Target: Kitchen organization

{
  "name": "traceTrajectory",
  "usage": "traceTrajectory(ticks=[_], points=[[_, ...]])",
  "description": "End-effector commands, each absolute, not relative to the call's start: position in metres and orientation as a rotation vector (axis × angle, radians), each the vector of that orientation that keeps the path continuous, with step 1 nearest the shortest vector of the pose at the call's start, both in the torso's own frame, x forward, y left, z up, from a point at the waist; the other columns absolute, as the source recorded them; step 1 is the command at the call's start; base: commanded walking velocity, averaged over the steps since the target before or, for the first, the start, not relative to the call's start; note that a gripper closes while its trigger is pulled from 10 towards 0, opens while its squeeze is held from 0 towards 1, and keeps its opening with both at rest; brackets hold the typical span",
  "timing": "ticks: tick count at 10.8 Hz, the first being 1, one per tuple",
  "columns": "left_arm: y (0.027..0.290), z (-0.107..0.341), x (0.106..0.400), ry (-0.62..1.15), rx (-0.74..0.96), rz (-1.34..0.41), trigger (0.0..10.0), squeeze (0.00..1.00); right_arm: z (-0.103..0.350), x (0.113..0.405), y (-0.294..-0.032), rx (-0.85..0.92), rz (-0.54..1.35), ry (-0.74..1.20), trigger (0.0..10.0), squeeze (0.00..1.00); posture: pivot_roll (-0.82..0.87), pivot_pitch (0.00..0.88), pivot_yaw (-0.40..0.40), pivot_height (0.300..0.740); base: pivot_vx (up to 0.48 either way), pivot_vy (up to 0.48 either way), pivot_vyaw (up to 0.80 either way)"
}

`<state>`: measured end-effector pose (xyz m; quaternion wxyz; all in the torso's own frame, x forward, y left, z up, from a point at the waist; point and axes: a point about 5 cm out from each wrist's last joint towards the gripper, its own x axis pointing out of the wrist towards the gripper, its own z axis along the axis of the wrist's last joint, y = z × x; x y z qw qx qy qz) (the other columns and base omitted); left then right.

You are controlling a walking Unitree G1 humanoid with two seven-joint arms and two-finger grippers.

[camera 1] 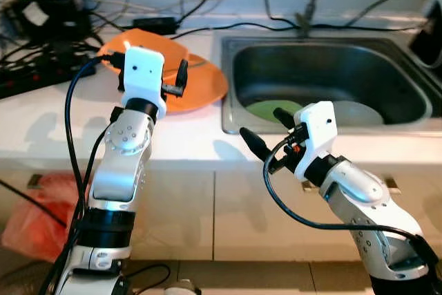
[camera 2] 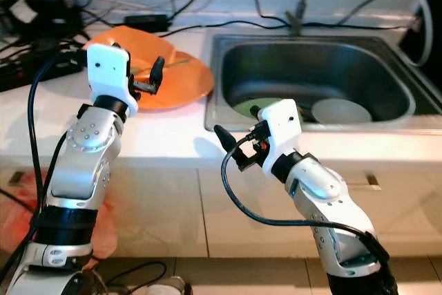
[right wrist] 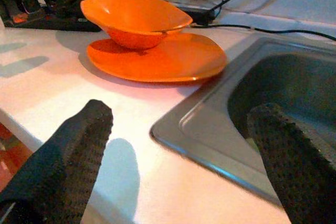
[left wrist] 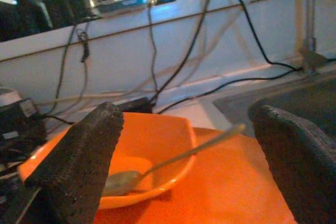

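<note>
An orange plate (camera 1: 204, 88) lies on the white counter left of the steel sink (camera 1: 231, 56). On it stands an orange bowl (left wrist: 152, 140) holding a metal spoon (left wrist: 173, 158). My left gripper (left wrist: 188, 113) hovers open over the plate's near edge, pointing at the bowl, with nothing between its fingers (camera 1: 181, 75). Inside the sink lie a green plate (camera 1: 266, 109) and a white bowl (camera 1: 359, 112). My right gripper (camera 1: 260, 121) is open and empty at the sink's front left corner, just above the counter's front edge.
Black cables and a power strip (camera 1: 34, 77) crowd the back left of the counter. A faucet pipe (camera 1: 304, 22) rises behind the sink. A red plastic bag (camera 1: 34, 219) hangs at the lower left, on the cabinet front.
</note>
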<state>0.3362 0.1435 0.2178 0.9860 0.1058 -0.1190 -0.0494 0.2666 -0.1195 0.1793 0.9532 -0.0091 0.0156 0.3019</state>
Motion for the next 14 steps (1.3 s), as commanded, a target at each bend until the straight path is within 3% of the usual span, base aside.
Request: traceTrajectory(ticks=[1, 3, 6, 12, 14], points=[[0.143, 0.217, 0.335, -0.229, 0.221, -0.098, 10.0, 0.0, 0.18, 0.264, -0.12, -0.018, 0.618, 0.029, 10.0, 0.0, 0.12, 0.057, 0.027, 0.74, 0.0, 0.0, 0.0], [0.143, 0.216, 0.333, -0.227, 0.23, -0.087, 10.0, 0.0, 0.179, 0.262, -0.12, -0.016, 0.614, 0.033, 10.0, 0.0, 0.12, 0.072, 0.026, 0.74, 0.0, 0.0, 0.0], [0.141, 0.213, 0.326, -0.23, 0.235, -0.084, 10.0, 0.0, 0.18, 0.256, -0.118, 0.0, 0.606, 0.032, 10.0, 0.0, 0.12, 0.116, 0.019, 0.74, 0.0, 0.0, 0.64], [0.138, 0.221, 0.32, -0.248, 0.177, -0.115, 10.0, 0.0, 0.186, 0.257, -0.117, 0.019, 0.564, -0.001, 10.0, 0.0, 0.13, 0.158, 0.01, 0.74, 0.0, 0.0, 0.0], [0.136, 0.224, 0.321, -0.255, 0.166, -0.124, 10.0, 0.0, 0.191, 0.259, -0.116, 0.022, 0.548, -0.027, 10.0, 0.0, 0.13, 0.16, 0.011, 0.74, 0.294, 0.0, 0.0]])
